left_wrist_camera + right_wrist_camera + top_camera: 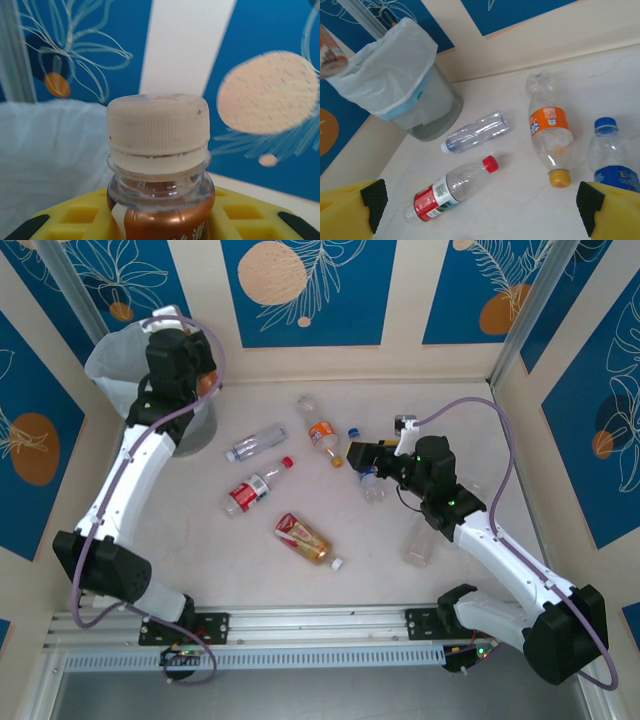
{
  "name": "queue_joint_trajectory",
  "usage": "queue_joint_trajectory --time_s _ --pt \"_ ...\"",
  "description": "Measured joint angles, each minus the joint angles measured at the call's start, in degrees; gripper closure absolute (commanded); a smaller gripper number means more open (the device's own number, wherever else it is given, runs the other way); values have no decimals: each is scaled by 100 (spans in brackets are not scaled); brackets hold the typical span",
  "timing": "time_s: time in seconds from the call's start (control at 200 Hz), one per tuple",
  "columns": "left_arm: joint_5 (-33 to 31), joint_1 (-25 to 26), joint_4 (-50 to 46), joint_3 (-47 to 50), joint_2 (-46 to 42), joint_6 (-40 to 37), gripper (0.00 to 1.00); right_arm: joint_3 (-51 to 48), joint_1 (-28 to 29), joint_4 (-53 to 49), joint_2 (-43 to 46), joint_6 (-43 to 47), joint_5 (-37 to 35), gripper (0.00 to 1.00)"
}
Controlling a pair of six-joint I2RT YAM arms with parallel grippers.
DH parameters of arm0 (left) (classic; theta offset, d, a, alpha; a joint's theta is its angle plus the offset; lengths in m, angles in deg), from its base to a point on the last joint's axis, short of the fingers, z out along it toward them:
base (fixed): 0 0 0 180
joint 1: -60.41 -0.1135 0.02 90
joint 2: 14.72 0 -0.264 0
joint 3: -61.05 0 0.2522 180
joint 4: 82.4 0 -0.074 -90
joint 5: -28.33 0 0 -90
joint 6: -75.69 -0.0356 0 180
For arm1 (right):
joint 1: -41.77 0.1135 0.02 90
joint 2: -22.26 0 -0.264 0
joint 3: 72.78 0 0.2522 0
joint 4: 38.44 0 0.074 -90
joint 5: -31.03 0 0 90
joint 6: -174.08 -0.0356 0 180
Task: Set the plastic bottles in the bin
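One white-capped clear plastic bottle [158, 127] clenched in left gripper [160, 227], grey bag-lined round bin [50, 150] leftward of fingers [75, 215]: centre over mouth before release; right gripper [480, 210] gapes.

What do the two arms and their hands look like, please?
The left arm and right arm each have white tubular links, bulky black joints and a looping lilac cable. The left hand has yellow fingers with a moulded grid and black pads; the right hand has the same yellow fingers and black pads.
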Motion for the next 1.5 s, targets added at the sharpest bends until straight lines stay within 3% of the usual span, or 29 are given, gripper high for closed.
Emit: queue_joint_trajectory --time_s 0.305,0.65,1.05,1.5 --pt "15 -872 -254 -2087 1565 -280 100 76 33 -511 22 22 -393 1" --pt "-107 -1373 -1471 -4419 3703 -319 100 107 79 -1274 426 33 -925 1" --pt "83 -1493 -2330 -4551 4645 -319 97 107 81 -1738 649 -52 -1178 1" --pt "752 -1517 -2765 -4562 4951 48 76 107 81 -1829 599 -114 -1307 1"
